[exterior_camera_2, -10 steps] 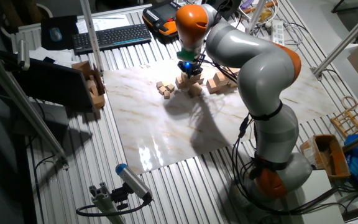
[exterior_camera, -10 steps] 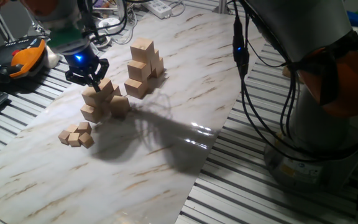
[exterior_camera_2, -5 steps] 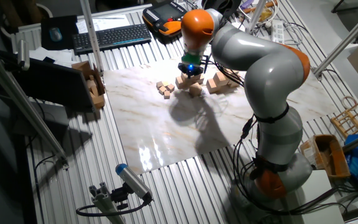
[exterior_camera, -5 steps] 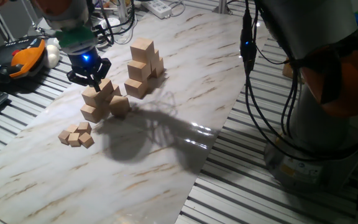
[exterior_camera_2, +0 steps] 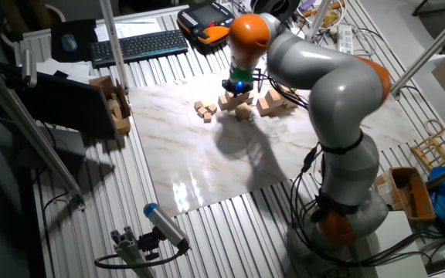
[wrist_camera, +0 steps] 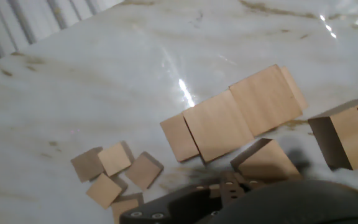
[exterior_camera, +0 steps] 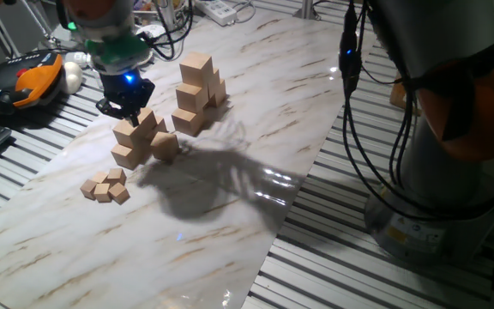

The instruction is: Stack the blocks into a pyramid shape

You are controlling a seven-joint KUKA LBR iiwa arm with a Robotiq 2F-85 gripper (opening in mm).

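Observation:
Several pale wooden blocks [exterior_camera: 140, 137] lie in a loose cluster, one of them tilted. In the other fixed view this cluster [exterior_camera_2: 236, 104] sits just under the hand. More blocks form a stepped stack [exterior_camera: 197, 93] to the right, and that stack [exterior_camera_2: 273, 100] also shows from the other side. My gripper [exterior_camera: 127, 110] hovers just above the tilted block, and its fingers look closed with nothing between them. In the hand view two blocks [wrist_camera: 235, 121] lie side by side, and a tilted one [wrist_camera: 266, 163] is partly hidden by the hand's dark body.
Much smaller cubes [exterior_camera: 105, 186] lie in a group left of the cluster, and these small cubes [wrist_camera: 114, 171] also show in the hand view. An orange-black device [exterior_camera: 28, 81] and a keyboard [exterior_camera_2: 137, 46] sit past the marble board's edge. Cables [exterior_camera: 350, 77] hang from the arm.
The arm has swung, and my gripper has turned in place over the cluster. Its shadow on the board has moved right. No block has moved.

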